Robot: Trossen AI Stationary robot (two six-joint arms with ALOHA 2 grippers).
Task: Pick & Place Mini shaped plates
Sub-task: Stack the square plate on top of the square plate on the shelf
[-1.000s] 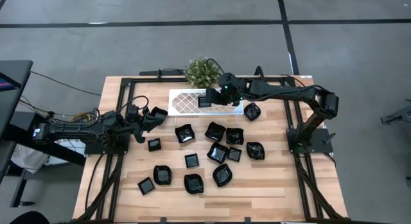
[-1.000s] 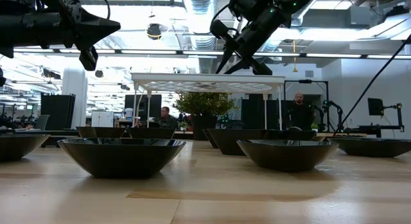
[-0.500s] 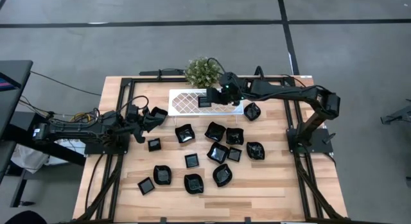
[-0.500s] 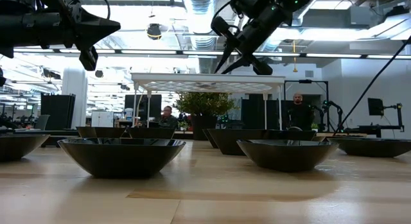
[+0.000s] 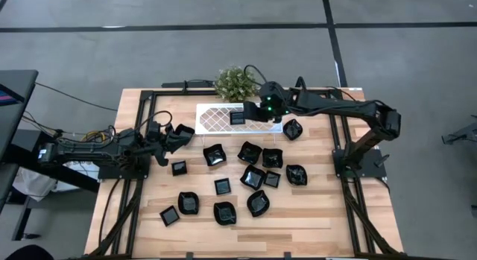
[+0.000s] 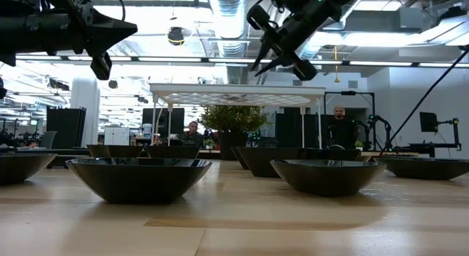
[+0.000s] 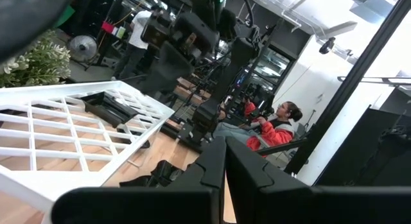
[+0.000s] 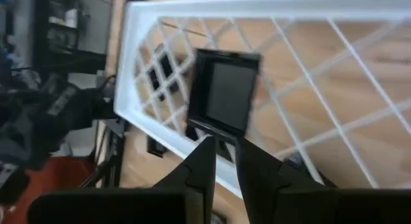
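Note:
Several glossy black mini plates (image 5: pixel 253 174) lie scattered on the wooden table. One square plate (image 5: pixel 237 117) (image 8: pixel 225 92) rests flat on the white lattice tray (image 5: pixel 212 118), which stands raised on legs (image 6: pixel 234 91). My right gripper (image 5: pixel 252 111) (image 8: pixel 223 150) (image 6: pixel 282 64) hangs open above the tray, just right of that plate and clear of it. My left gripper (image 5: pixel 185 133) (image 7: pixel 225 179) waits shut and empty at the table's left side, off the surface.
A green potted plant (image 5: pixel 235 83) stands at the far edge just behind the tray. A black frame (image 5: pixel 149 103) runs around the table. One plate (image 5: pixel 292 130) lies right of the tray. Bare wood lies along the near edge. People sit in the room beyond (image 7: pixel 276 124).
My right gripper has risen from the tray and drawn back toward the table's right. The square plate stays where it was on the lattice.

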